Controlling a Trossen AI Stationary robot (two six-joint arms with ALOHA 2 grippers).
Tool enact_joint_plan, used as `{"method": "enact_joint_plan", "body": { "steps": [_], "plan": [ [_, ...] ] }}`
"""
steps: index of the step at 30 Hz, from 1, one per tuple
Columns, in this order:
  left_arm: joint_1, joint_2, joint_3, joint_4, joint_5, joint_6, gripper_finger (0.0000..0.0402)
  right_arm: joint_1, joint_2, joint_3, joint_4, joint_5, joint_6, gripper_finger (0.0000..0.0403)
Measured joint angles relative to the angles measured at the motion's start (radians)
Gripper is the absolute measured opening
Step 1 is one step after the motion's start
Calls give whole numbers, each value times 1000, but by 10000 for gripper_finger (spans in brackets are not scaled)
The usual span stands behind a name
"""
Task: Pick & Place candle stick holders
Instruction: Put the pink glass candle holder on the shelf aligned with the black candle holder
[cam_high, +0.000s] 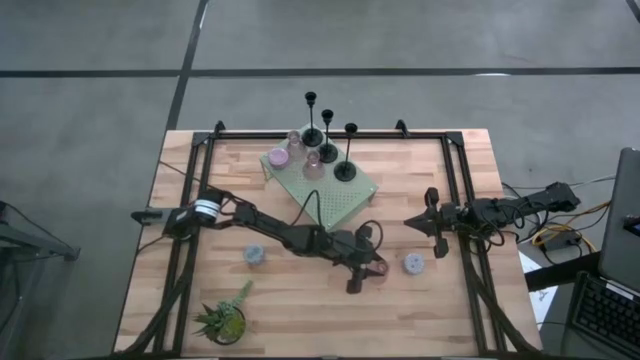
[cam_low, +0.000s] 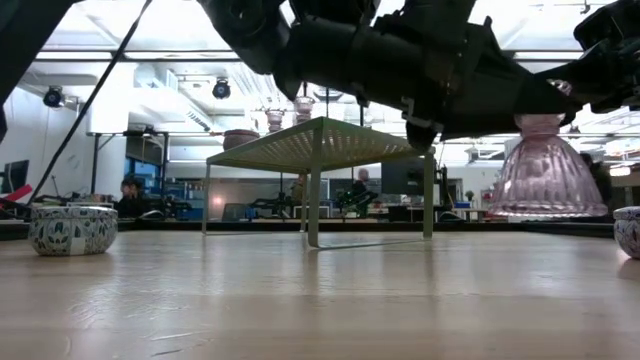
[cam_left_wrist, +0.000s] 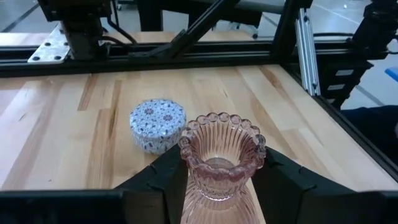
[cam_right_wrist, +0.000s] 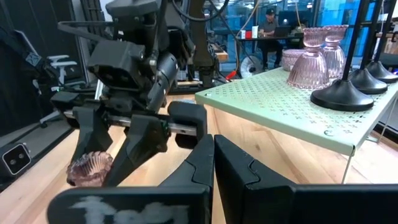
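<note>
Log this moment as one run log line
left gripper: shut on pink glass holder, lifted off table | right gripper: shut, idle at right side | green stand: holders on top

No text, label, brand, number or sign can be read in any view. The white strip across the right gripper's (cam_right_wrist: 214, 163) body carries blurred marks that cannot be made out.

The left end effector (cam_right_wrist: 99, 163) grips a pink holder (cam_right_wrist: 89, 168) near the green stand (cam_right_wrist: 292, 115).
</note>
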Motion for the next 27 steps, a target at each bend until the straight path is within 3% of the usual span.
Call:
{"method": "enact_joint_plan", "body": {
  "steps": [5,11,21,27],
  "plan": [
    [0,-51,0,-60,1,26,161,0,0,0,0,0,0,8],
    [0,-203,0,-197,-20,121,161,0,0,0,0,0,0,8],
    [2,-478,-3,-571,-284,194,161,0,1,0,0,0,0,8],
    [8,-588,-66,-603,-505,223,161,0,0,0,0,0,0,8]
  ]
}}
